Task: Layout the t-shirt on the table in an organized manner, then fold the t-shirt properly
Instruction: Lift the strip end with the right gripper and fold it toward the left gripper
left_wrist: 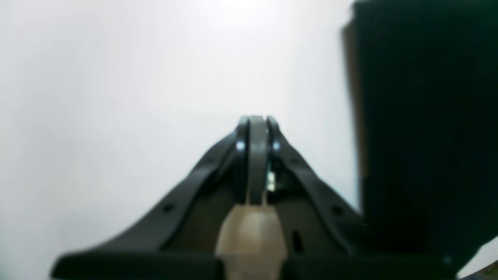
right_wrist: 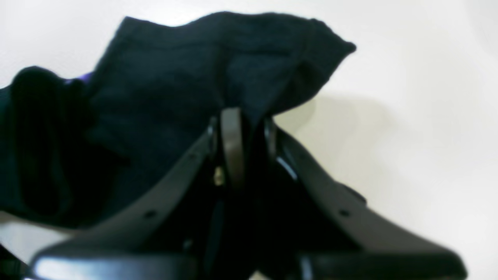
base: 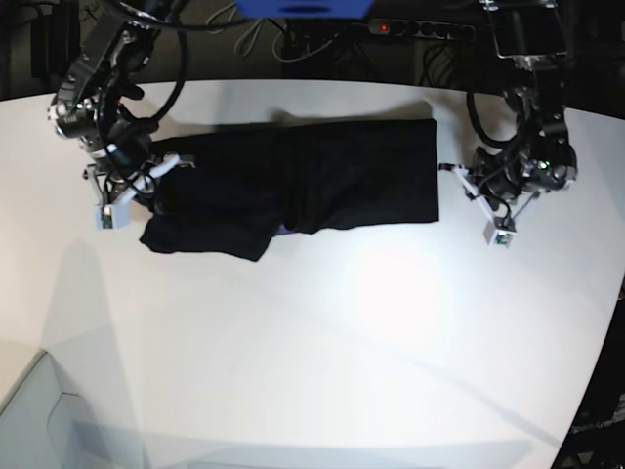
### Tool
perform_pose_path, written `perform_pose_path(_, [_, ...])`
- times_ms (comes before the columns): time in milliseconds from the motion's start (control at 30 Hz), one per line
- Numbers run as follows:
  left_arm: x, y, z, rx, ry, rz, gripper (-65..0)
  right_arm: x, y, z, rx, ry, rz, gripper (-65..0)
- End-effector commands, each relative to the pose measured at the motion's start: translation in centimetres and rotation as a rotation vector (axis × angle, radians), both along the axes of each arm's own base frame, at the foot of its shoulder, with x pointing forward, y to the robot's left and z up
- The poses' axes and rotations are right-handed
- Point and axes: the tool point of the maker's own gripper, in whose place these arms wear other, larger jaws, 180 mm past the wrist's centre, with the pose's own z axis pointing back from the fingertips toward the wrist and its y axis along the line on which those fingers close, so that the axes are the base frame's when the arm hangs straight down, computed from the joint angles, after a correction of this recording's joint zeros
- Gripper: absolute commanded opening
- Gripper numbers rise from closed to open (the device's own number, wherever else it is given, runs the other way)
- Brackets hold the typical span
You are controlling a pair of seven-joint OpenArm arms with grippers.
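Note:
The black t-shirt (base: 312,181) lies on the white table (base: 322,332), stretched out left to right, with its left end bunched and a lobe hanging toward the front. My right gripper (right_wrist: 243,114) is shut on a raised fold of the t-shirt (right_wrist: 175,77), and a purple patch (right_wrist: 79,77) peeks out at the left. In the base view, this right gripper (base: 161,171) is at the shirt's left end. My left gripper (left_wrist: 256,120) is shut with nothing in it, over bare table just beside the t-shirt (left_wrist: 428,116). It sits off the shirt's right edge as the left gripper (base: 451,171) in the base view.
Cables and a power strip (base: 420,27) run behind the table's far edge. The table's curved edge (base: 601,352) falls away at the right. A pale corner (base: 39,410) shows at the lower left.

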Motion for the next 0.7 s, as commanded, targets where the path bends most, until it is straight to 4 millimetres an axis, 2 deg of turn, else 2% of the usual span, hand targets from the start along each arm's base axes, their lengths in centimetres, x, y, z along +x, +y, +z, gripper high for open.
perform_pose_path(0, [-1.6, -1.4, -1.2, -0.032, 0.074, -0.029, -64.9, 0.9, -0.2, 1.9, -0.002, -0.072, -0.003, -65.0])
perform_pose_path(100, [-1.6, -1.4, -1.2, -0.032, 0.074, -0.029, -64.9, 1.0, 0.9, 3.1, -0.021, -0.102, 0.037, -65.0])
perform_pose_path(300, [-1.6, -1.4, -1.1, -0.032, 0.072, -0.028, -64.9, 0.6, 4.7, 6.1, -0.055, -0.177, 0.158, -65.0])
perform_pose_path(533, [-1.6, -1.5, -1.2, -0.034, 0.072, -0.027, -64.9, -0.3, 9.0, 6.2, -0.019, -0.184, 0.279, -65.0])
perform_pose_path(667, [-1.6, -1.5, -1.2, -0.034, 0.072, -0.027, -65.0, -0.6, 12.8, 6.8, 0.014, -0.205, 0.386, -65.0])
